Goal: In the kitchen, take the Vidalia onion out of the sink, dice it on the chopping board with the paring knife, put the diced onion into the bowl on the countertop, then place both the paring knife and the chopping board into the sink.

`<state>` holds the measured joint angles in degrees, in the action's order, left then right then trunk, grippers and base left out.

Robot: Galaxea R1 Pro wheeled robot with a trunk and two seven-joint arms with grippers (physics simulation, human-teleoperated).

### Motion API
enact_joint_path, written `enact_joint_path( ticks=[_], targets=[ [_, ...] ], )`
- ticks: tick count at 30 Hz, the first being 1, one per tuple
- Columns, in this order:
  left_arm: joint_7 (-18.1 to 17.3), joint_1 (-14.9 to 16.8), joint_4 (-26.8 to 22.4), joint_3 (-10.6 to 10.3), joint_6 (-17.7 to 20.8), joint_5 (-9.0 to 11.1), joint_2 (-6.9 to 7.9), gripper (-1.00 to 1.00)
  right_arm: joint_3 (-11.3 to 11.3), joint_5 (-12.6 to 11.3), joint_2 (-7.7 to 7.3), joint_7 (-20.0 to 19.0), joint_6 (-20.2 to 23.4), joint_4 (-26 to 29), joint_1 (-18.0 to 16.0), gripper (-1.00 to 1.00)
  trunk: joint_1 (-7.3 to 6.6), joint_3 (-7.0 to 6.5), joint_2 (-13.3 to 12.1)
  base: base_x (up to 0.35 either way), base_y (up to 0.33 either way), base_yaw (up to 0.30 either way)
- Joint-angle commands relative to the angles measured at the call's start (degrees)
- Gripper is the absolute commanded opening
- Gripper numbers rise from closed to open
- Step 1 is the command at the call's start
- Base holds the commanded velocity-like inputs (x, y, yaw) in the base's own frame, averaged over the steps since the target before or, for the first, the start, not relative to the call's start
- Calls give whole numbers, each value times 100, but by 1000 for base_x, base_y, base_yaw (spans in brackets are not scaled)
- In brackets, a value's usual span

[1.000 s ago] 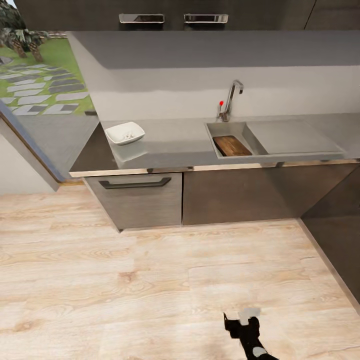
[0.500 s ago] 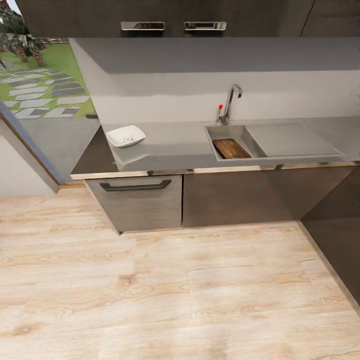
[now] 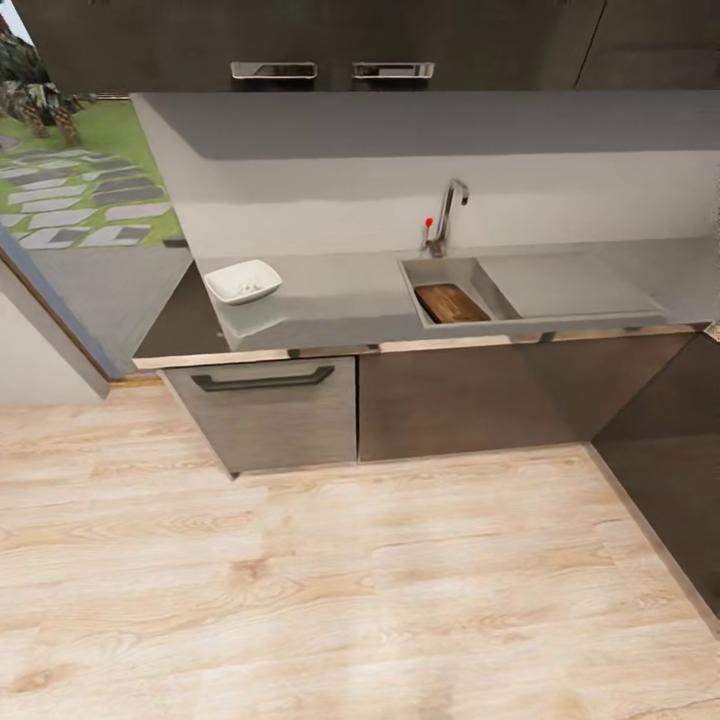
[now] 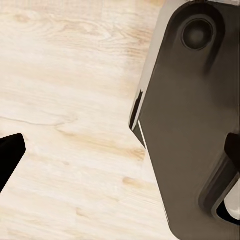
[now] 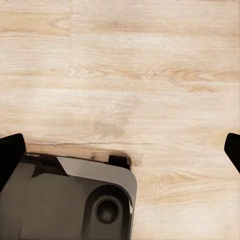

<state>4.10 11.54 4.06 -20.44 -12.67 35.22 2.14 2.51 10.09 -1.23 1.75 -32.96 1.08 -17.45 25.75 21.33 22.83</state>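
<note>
The dark brown chopping board (image 3: 451, 302) lies inside the grey sink (image 3: 439, 271), under the chrome tap (image 3: 446, 212) with its red knob. Left of it, the white bowl (image 3: 243, 281) stands on the glossy grey countertop (image 3: 340, 296) with pale bits inside. The paring knife and a whole onion are out of view. My left gripper (image 4: 120, 155) is open over the wooden floor beside my dark base (image 4: 200, 125). My right gripper (image 5: 120, 152) is open too, above the floor and the base (image 5: 65, 205).
Dark cabinets with a drawer handle (image 3: 262, 379) stand below the counter, some way off across the pale wood floor (image 3: 350, 580). Another dark cabinet run (image 3: 665, 470) closes the right side. A glass opening onto a garden (image 3: 70, 190) is at the left.
The head view has shifted, with the counter now a little further left and lower in the picture. The right arm seen at the bottom edge a second ago has left that view.
</note>
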Motion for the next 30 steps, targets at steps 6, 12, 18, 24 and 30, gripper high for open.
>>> enact_joint_path(
  ticks=[6, 12, 18, 24, 30],
  targets=[
    [5, 6, 16, -47, -26, 20, -3, 100, 29, 55, -1, 18, -17, -9, -4, 100, 3, -46, 9, 0, 0, -26],
    [6, 6, 16, -47, -25, 20, -3, 100, 30, 55, -5, 18, -44, -8, -4, 100, 3, -100, 9, 0, 0, -1],
    [8, 6, 16, -47, -25, 20, -3, 100, 23, 55, -6, 18, -137, -10, -4, 100, 3, -154, 9, 0, 0, 76],
    [5, 6, 16, -47, -26, 20, -3, 100, 25, 55, -3, 18, -140, -11, -4, 100, 3, -209, 9, 0, 0, 91],
    [5, 6, 16, -47, -25, 20, -3, 100, 23, 55, -2, 18, -140, -11, -4, 100, 3, -263, 9, 0, 0, 77]
  ],
)
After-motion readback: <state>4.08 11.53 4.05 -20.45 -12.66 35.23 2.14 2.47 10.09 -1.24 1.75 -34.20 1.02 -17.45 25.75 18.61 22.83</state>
